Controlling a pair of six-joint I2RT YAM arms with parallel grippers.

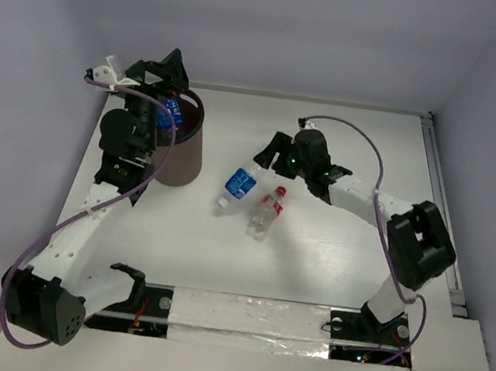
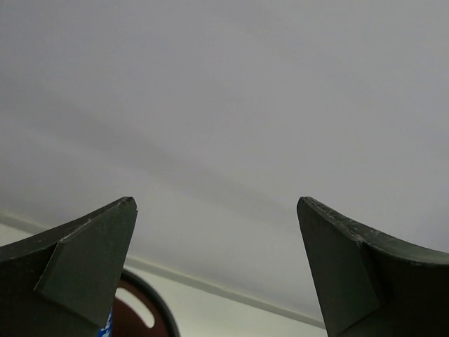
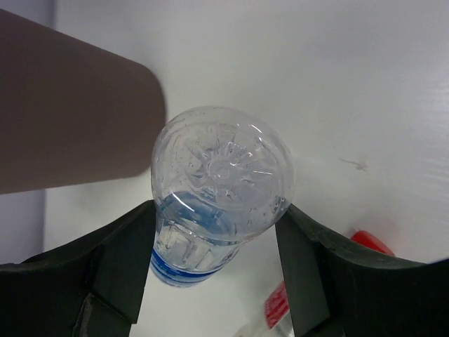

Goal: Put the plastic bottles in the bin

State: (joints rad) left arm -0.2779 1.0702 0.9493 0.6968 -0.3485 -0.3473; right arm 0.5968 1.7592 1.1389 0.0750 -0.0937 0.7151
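A clear bottle with a blue label (image 1: 239,183) lies on the white table, its base toward my right gripper (image 1: 261,162). In the right wrist view the bottle's base (image 3: 221,168) sits between the fingers (image 3: 123,263), which press on both of its sides, so the right gripper (image 3: 217,210) is shut on it. A red-capped bottle (image 1: 267,212) lies just beside it, its cap (image 3: 372,242) at the right edge. The dark brown bin (image 1: 183,145) stands at the left with another blue-labelled bottle (image 1: 168,109) inside. My left gripper (image 1: 168,62) hangs over the bin, open and empty (image 2: 217,203).
The left arm's forearm (image 1: 125,146) reaches up past the bin's left side. The bin's wall (image 3: 70,119) fills the upper left of the right wrist view, close to the held bottle. The back wall (image 2: 224,105) fills the left wrist view. A metal rail (image 1: 441,211) runs along the table's right edge.
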